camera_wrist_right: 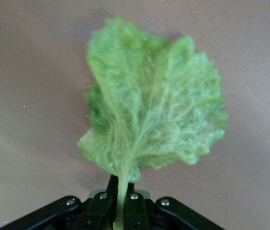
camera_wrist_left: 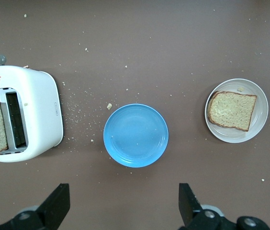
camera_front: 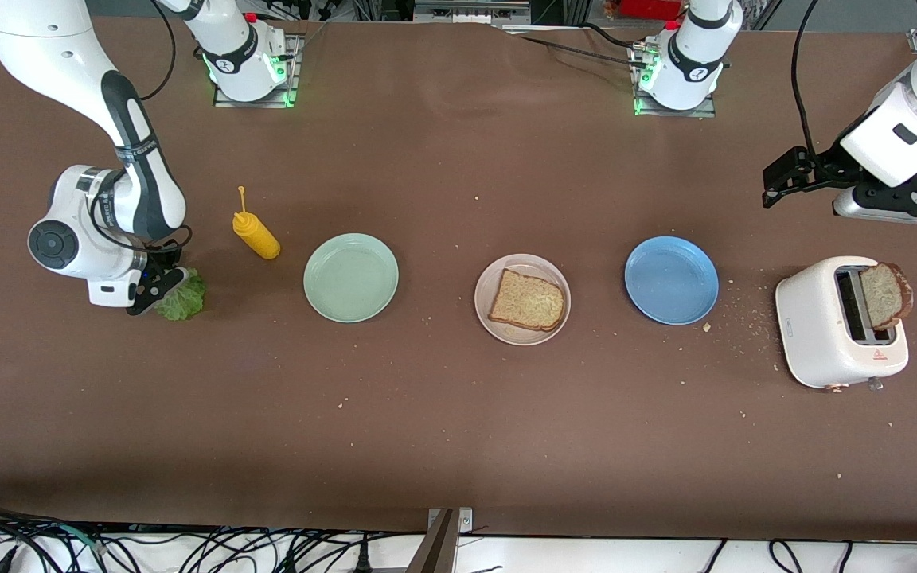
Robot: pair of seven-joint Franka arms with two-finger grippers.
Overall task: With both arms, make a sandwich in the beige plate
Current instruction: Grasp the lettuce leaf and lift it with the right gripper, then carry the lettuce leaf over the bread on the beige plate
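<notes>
The beige plate lies mid-table with one brown bread slice on it; both show in the left wrist view, plate and slice. A second bread slice stands in a slot of the white toaster. My right gripper is shut on the stem of the green lettuce leaf low at the table, at the right arm's end. In the right wrist view the leaf spreads out from the closed gripper. My left gripper is open and empty, up in the air above the table by the toaster; it also shows in the left wrist view.
A yellow mustard bottle lies beside a mint-green plate. A blue plate sits between the beige plate and the toaster, also in the left wrist view. Crumbs are scattered around the toaster.
</notes>
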